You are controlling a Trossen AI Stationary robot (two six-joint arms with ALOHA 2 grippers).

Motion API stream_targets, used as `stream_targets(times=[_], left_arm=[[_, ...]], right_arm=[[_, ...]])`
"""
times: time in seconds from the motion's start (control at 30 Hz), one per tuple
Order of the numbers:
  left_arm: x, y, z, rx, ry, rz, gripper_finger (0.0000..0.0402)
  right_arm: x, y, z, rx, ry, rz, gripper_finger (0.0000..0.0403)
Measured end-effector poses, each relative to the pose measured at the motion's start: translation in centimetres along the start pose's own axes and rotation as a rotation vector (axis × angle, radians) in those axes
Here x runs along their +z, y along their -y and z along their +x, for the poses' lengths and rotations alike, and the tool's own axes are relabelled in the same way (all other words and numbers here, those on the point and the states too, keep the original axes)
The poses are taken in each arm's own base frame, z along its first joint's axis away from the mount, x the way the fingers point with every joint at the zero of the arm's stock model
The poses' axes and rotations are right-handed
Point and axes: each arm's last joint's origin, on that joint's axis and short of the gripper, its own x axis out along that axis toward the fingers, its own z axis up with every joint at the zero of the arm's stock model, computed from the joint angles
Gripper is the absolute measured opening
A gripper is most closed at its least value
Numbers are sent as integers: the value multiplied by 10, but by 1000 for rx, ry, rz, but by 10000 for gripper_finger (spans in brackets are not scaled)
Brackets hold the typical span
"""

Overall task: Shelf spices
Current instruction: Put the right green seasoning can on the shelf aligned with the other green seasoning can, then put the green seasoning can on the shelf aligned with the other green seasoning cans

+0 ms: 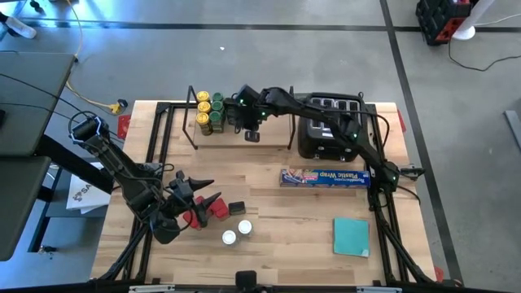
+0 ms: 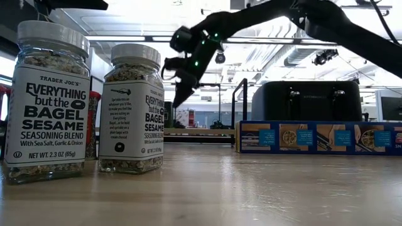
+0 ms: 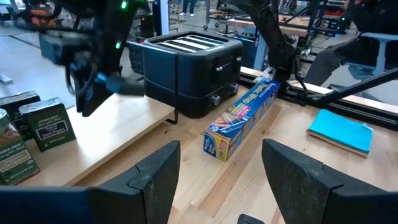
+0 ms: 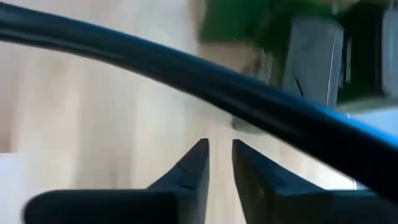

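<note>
Pale wooden table (image 1: 285,236) amid grey concrete floor (image 1: 285,57), open workshop behind.

Beyond my right fingers (image 4: 219,163) everything smears; a dark rod (image 4: 205,81) crosses in front of them, hiding part of the blurred green and grey shapes (image 4: 311,56) past it; I cannot tell which spices those are; my left fingers (image 3: 155,180) are cut off at the picture's edge; the jars (image 3: 12,155) beside them are cropped too.
</note>
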Motion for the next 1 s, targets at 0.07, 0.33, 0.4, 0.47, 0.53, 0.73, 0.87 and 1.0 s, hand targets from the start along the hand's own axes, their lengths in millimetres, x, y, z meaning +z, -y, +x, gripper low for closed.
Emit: stream_targets(times=[0.07,0.33,0.4,0.47,0.53,0.73,0.87,1.0], left_arm=[[0,0,0,0,0,0,220],[0,0,0,3,3,0,220],[0,0,0,3,3,0,220],[0,0,0,3,3,0,220],[0,0,0,3,3,-1,220],[0,0,0,3,3,-10,220],[0,0,0,3,3,-16,220],[0,0,0,0,-1,-16,220]], right_arm=[[-2,1,10,-11,-6,5,41],[2,8,31,-102,54,11,3],[4,9,32,-114,79,29,2],[4,12,31,-123,95,47,1],[4,14,31,-133,95,57,1],[1,17,31,-201,53,61,0],[2,9,27,-184,18,37,0],[8,-7,-2,-184,-39,-33,0]])
